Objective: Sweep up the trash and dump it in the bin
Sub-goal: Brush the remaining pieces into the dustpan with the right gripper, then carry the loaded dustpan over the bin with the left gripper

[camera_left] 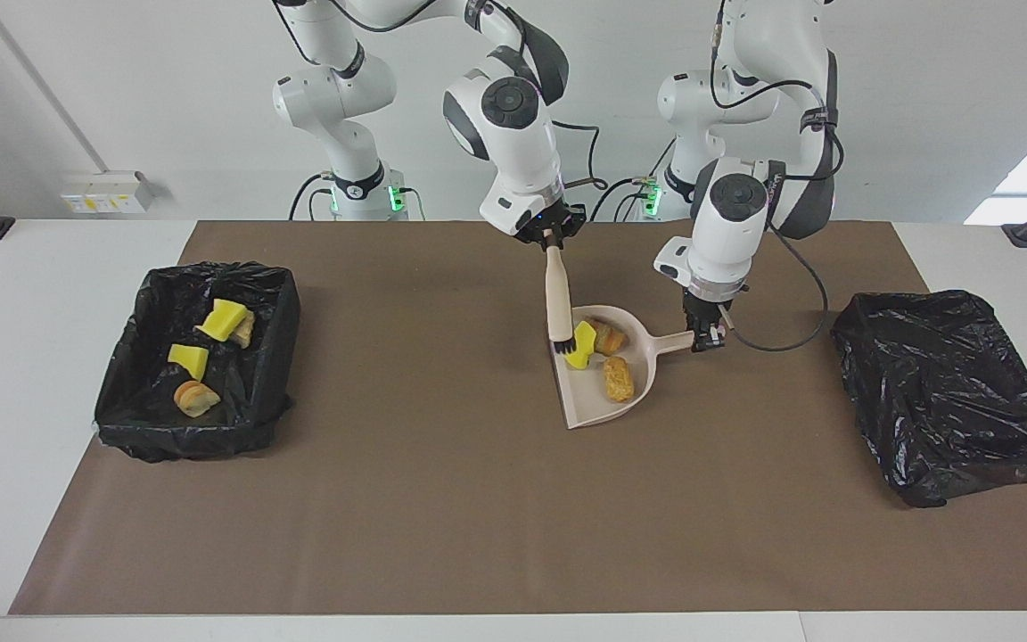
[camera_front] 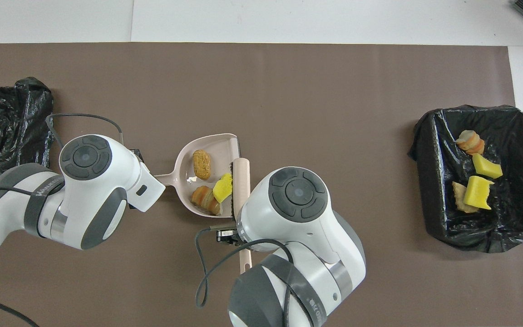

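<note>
Fingers of the right gripper (camera_left: 550,239) pinch the top of the brush (camera_left: 557,294), which slants forward and down with its dark bristles at the open edge of the dustpan (camera_left: 592,408). The left gripper (camera_left: 706,337) is clamped on the end of the dustpan's handle, holding it at mid-table over the brown mat (camera_left: 442,499).

Trash sits in 2 places. In the dustpan lie 3 scraps: a yellow sponge chunk (camera_left: 581,345) touching the bristles, a layered bread-like lump (camera_left: 607,336) beside it, and an oval tan lump (camera_left: 618,379) apart from both, farther from the open edge. The other 4 scraps, 2 yellow chunks and 2 tan lumps (camera_left: 195,398), lie in the black-lined bin (camera_left: 277,357) at the right arm's end of the table. A second black-lined bin (camera_left: 950,392) at the left arm's end shows nothing inside.

These scraps look light and soft, and likely to roll or bounce, so they are best moved in the pan rather than pinched. I judge the pan should be kept with its open edge no lower than its back wall during carrying, gripped by the handle as it is now.
</note>
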Controlling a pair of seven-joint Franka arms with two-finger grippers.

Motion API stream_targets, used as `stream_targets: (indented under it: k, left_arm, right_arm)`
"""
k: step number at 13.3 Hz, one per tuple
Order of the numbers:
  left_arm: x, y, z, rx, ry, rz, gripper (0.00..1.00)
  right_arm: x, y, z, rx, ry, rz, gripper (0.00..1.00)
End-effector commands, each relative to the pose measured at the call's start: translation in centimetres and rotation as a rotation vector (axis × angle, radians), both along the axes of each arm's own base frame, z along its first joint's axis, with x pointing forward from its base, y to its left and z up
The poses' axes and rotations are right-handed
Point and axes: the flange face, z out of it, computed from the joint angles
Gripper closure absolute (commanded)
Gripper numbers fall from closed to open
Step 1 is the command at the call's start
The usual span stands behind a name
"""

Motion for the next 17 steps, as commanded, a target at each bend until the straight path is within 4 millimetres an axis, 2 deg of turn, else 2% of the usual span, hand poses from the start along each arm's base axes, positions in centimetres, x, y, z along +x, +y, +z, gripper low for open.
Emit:
stream_targets:
  k: [1,3,5,6,7,8,10,11,12,14,16,17]
  left_arm:
    - [1.5,2.6,1.5,-0.06,-0.007,-0.022,1.0]
    - [2.4,5.1,2.7,-0.081,-0.015,-0.026,1.0]
    - [3.6,7.7,4.9,-0.111,-0.003,-0.043,1.0]
    - [4.0,9.9,6.2,-0.127,0.009,-0.043,1.0]
    - [4.0,11.9,7.9,-0.126,0.013,-0.047,1.0]
    - [4.1,14.3,9.3,-0.124,0.009,-0.053,1.0]
    - [4.3,17.6,12.6,-0.122,0.004,-0.072,1.0]
    - [4.5,19.5,14.3,-0.123,0.01,-0.09,1.0]
    - [4.4,21.6,15.7,-0.123,0.014,-0.109,1.0]
    - [4.0,27.4,17.6,-0.132,0.022,-0.164,1.0]
    - [3.3,32.6,18.8,-0.134,0.02,-0.169,1.0]
    - [2.9,34.8,19.0,-0.128,0.016,-0.174,1.0]
  right_arm:
    - [-1.4,-1.3,1.4,-0.07,0.002,-0.052,1.0]
    - [-3.8,-1.3,1.0,-0.103,0.003,-0.064,1.0]
    - [-7.4,-0.1,0.5,-0.129,-0.001,-0.034,1.0]
    - [-9.0,1.3,0.1,-0.141,0.0,-0.029,1.0]
    - [-9.8,2.6,-0.3,-0.142,-0.02,-0.037,1.0]
    - [-10.4,4.0,-1.3,-0.139,-0.032,-0.037,1.0]
    - [-12.1,6.6,-3.4,-0.162,-0.052,-0.028,1.0]
    - [-13.0,7.9,-5.2,-0.198,-0.066,-0.017,1.0]
    - [-13.6,8.9,-6.8,-0.219,-0.079,-0.016,1.0]
    - [-14.7,10.0,-9.0,-0.232,-0.069,0.005,1.0]
    - [-15.0,10.0,-9.3,-0.22,-0.077,0.023,1.0]
    - [-15.8,10.6,-9.7,-0.223,-0.075,0.043,1.0]
